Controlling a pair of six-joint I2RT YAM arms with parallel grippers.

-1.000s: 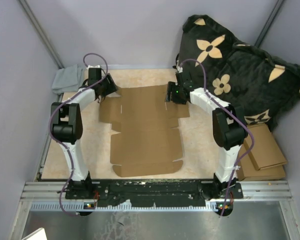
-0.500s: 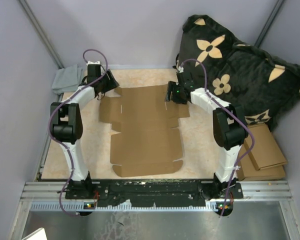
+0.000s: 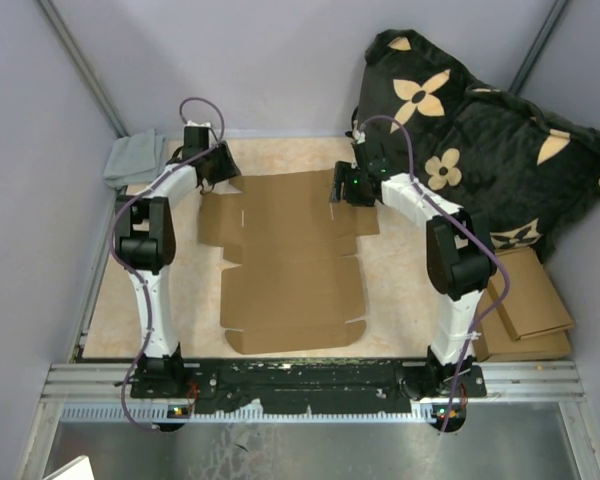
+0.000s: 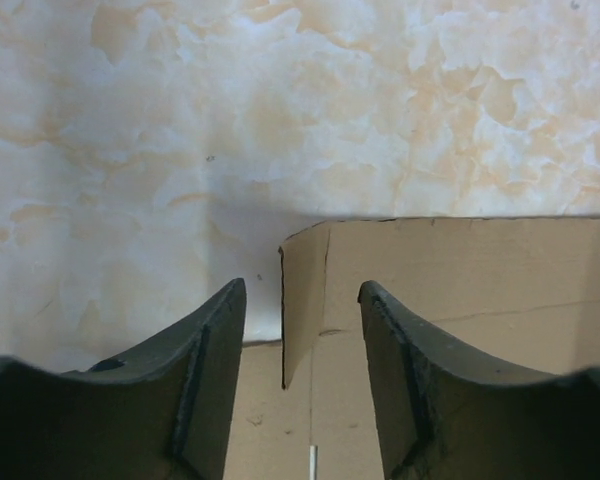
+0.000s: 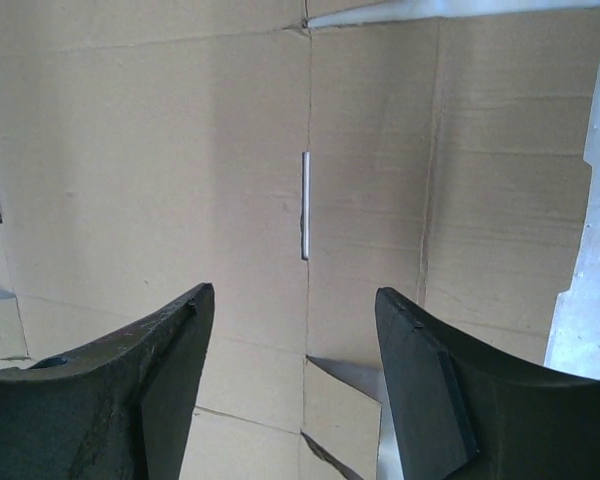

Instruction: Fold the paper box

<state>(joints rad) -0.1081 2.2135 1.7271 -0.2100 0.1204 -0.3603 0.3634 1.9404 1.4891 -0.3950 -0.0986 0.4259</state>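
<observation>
Flat plain brown cardboard die-cut box (image 3: 290, 260) lies on marbled tabletop (image 3: 185, 300); left claw (image 4: 302, 288) half open, corner flap (image 4: 305, 260) between its fingers; right claw (image 5: 295, 295) wide above the cardboard

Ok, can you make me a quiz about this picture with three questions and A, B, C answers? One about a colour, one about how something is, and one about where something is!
1. What colour is the paper box?
A) white
B) brown
C) green

2. How is the paper box?
A) folded shut
B) crumpled into a ball
C) lying flat, unfolded

3. Where is the grey cloth?
A) by the table's far left corner
B) on top of the paper box
C) at the near right corner

Answers:
1 B, it is plain brown cardboard.
2 C, its panels lie spread out on the table.
3 A, it sits folded in that corner, apart from the box.
</observation>
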